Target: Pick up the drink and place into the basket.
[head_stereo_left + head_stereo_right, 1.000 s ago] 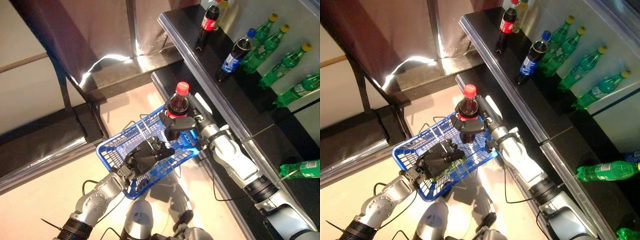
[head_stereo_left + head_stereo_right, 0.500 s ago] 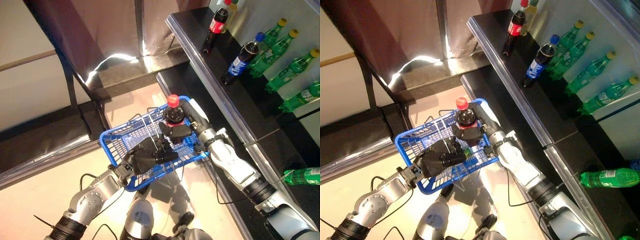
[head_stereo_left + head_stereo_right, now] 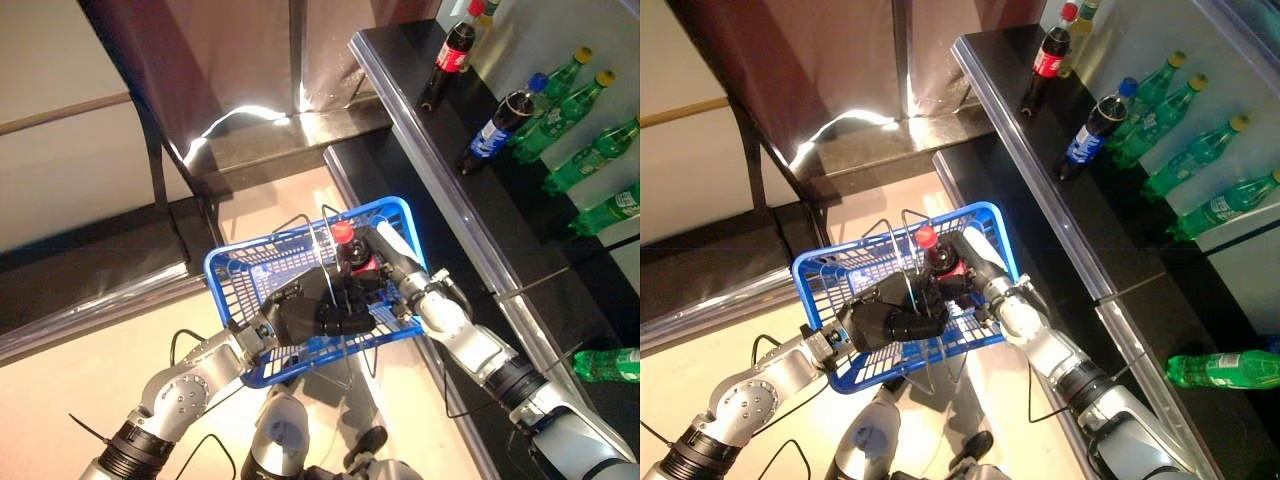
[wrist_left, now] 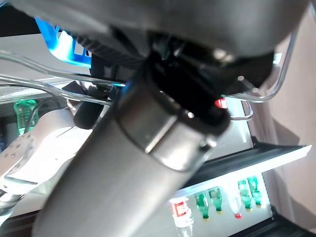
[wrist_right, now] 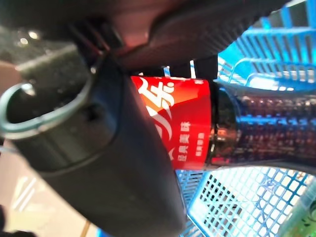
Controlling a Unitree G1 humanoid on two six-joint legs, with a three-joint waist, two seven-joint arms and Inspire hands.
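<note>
A cola bottle (image 3: 352, 262) with a red cap and red label (image 5: 182, 123) stands upright inside the blue wire basket (image 3: 232, 266), near its far right corner. My right hand (image 3: 380, 287) is shut round the bottle's body, down inside the basket. My left hand (image 3: 312, 318) is shut on the basket's wire handle at the near side and holds the basket up above the floor. The blue mesh (image 5: 237, 207) shows just behind the bottle in the right wrist view.
To the right runs a black shelf (image 3: 420, 120) with a steel edge. On it stand a cola bottle (image 3: 448, 62), a blue-labelled dark bottle (image 3: 495, 125) and several green bottles (image 3: 575, 165). Another green bottle (image 3: 608, 363) lies lower right. A dark frame post (image 3: 150, 150) stands at left.
My right hand has lowered the cola bottle from above the rim down into the basket. The camera has shifted a little. My left hand keeps its hold.
</note>
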